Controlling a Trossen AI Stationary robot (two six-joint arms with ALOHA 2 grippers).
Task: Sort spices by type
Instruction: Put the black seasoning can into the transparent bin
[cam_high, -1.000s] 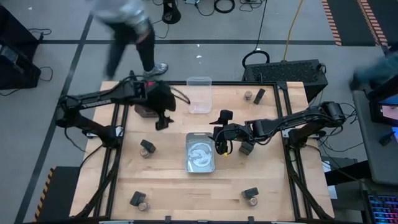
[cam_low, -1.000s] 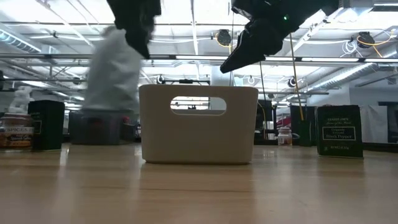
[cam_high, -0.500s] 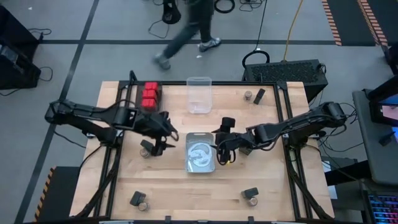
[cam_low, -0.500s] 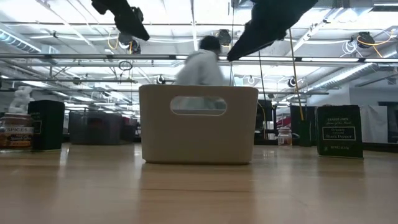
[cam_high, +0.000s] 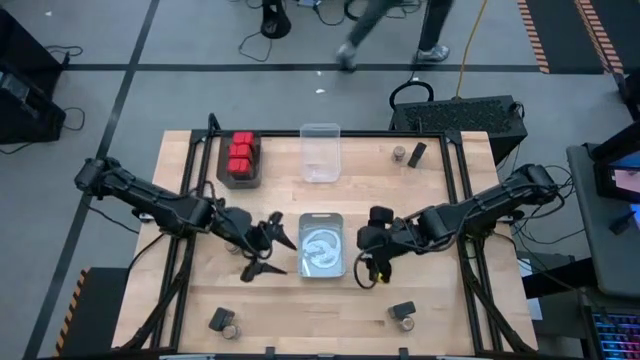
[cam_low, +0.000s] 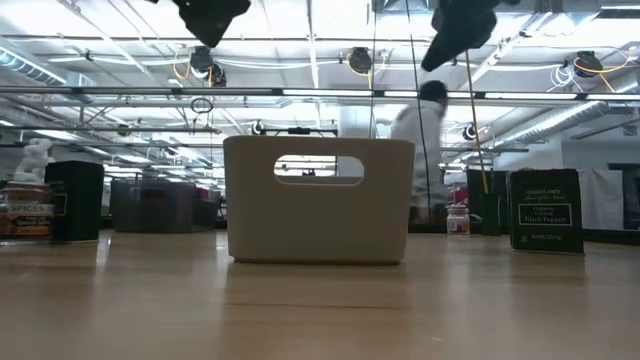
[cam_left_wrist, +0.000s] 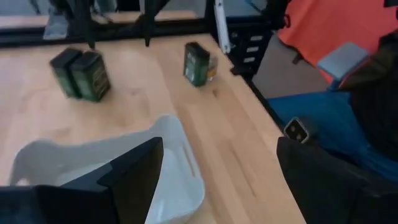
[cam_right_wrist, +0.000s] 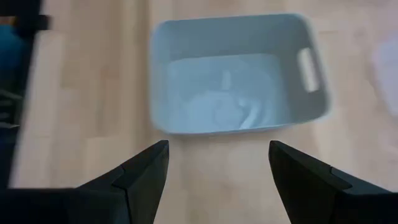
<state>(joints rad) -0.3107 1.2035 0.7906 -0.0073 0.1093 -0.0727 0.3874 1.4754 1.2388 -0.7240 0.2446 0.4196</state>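
My left hand (cam_high: 268, 250) hangs wide and empty over the surface (cam_high: 290, 310), just left of the pale bin (cam_high: 322, 245). My right hand (cam_high: 372, 262) is also spread wide, holding nothing, just right of that bin. Red spice boxes (cam_high: 241, 153) sit grouped at the far left corner; black boxes (cam_left_wrist: 81, 73) and small jars (cam_high: 399, 153) are scattered elsewhere.

Pale handled bin (cam_high: 322, 245) mid-table, clear bin (cam_high: 321, 152) at far edge, person (cam_high: 392, 22) beyond.
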